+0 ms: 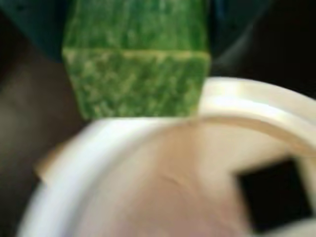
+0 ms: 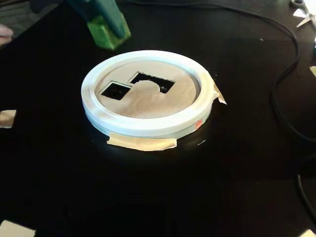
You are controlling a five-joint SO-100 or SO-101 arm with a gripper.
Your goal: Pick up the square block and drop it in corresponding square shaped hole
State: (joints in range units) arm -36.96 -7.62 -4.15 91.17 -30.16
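Note:
A green square block point(image 1: 136, 64) fills the top of the wrist view, held between my dark teal fingers. In the fixed view the block point(image 2: 106, 32) hangs in my gripper point(image 2: 109, 29) just beyond the far left rim of the white round sorter point(image 2: 148, 126), above the black table. The sorter's wooden lid has a square hole point(image 2: 115, 90) at its left and a larger irregular hole point(image 2: 153, 81) beside it. In the wrist view the square hole point(image 1: 276, 195) lies at lower right, away from the block. The gripper is shut on the block.
Masking tape point(image 2: 143, 143) holds the sorter to the black table. A black cable point(image 2: 284, 74) runs along the right side. Bits of tape point(image 2: 7, 118) lie at the left edge and the corners. Scissors point(image 2: 303, 12) lie at top right.

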